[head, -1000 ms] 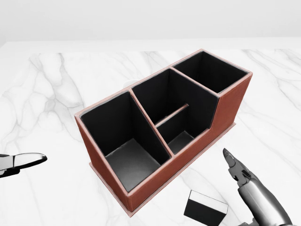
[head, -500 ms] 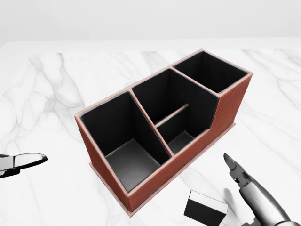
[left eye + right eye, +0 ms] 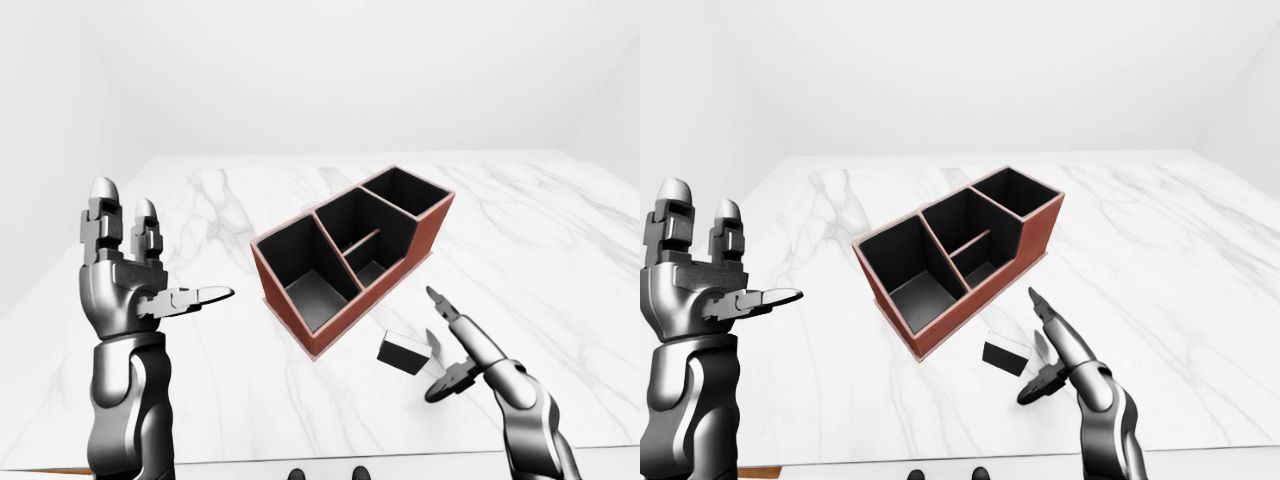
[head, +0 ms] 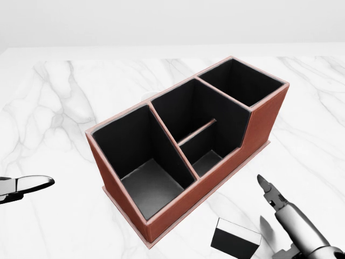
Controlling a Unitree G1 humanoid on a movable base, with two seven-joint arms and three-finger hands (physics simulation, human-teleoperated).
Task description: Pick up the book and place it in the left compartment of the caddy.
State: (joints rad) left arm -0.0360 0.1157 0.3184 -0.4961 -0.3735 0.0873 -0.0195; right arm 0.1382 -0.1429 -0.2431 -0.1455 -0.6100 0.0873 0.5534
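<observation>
**Book waits on the marble as the right hand lines up beside it**

The book [image 3: 404,352] stands on edge on the marble table [image 3: 560,260], a small dark block with a pale top edge, just off the caddy's near long wall, at about five o'clock from the caddy's centre in the left-eye view. Nothing holds it. It sits clear of the wall, which seems to leave room for fingers to come in on either side.

The right hand [image 3: 462,352] is close beside the book, at roughly three o'clock from it. Its fingers are spread: one long finger points up toward the caddy and a shorter one juts low toward the book, with empty air between them. I cannot tell whether that lower finger touches the cover. The hand has hold of nothing, and the pose reads as an approach set to straddle the book from its right.

The caddy [image 4: 215,183] stands slantwise on the table, brick-red outside and black within. Its left compartment [image 4: 148,181], the large one at the seven o'clock end in the head view, is open and empty, nearest to the book, so the lift should be short.

The left hand [image 3: 125,275] is raised well away at nine o'clock, palm upright, fingers extended and empty, probably parked out of the way.
</observation>
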